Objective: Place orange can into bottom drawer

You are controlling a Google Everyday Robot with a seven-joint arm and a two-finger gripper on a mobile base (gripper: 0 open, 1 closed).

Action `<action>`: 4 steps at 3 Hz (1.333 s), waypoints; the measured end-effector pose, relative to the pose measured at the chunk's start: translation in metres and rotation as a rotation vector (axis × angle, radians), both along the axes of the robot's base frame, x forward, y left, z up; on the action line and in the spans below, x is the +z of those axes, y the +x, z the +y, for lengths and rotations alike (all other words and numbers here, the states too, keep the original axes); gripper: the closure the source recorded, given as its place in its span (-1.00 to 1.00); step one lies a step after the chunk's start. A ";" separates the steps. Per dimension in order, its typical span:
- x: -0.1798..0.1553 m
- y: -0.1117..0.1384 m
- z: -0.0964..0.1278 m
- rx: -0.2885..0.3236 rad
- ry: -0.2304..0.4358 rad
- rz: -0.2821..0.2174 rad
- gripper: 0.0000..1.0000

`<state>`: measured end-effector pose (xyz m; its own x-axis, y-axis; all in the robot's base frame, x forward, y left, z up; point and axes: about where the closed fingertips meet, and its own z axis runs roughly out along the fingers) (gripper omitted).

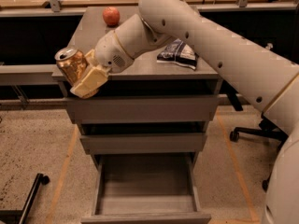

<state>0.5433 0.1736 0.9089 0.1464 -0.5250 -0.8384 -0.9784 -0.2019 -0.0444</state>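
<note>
Tool [80, 78] is at mid-left of the frame, right off the front-left corner of the tabletop [88, 31], clenched around the orange can [70, 65]. Beige fingers [91, 80] wrap the can's lower right side. Can is tilted w/ its silver top pointing to the upper left, and the body leans out past the cabinet's left edge, so it's in the air, not resting on anything.

Big white arm [210, 45] comes in from the right side and crosses over the tabletop diagonally. Behind it there's an apple [111, 16] near the back-left of the tabletop, and a dark snack bag [177, 54] lying flat towards the right, half tucked under the arm.

Below: top drawer [140, 108] and middle drawer [142, 143] both pushed in. Bottom drawer [145, 216] is pulled out at bottom center, nothing in it afaict. Can is well above it and off to the left, not over the opening.

Office chair base [252, 133] at right on the speckled floor [37, 148].
</note>
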 end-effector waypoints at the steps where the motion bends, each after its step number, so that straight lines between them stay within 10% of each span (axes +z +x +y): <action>1: -0.014 -0.020 0.008 0.060 0.010 -0.049 1.00; 4: -0.121 -0.075 0.011 -0.005 -0.031 -0.092 1.00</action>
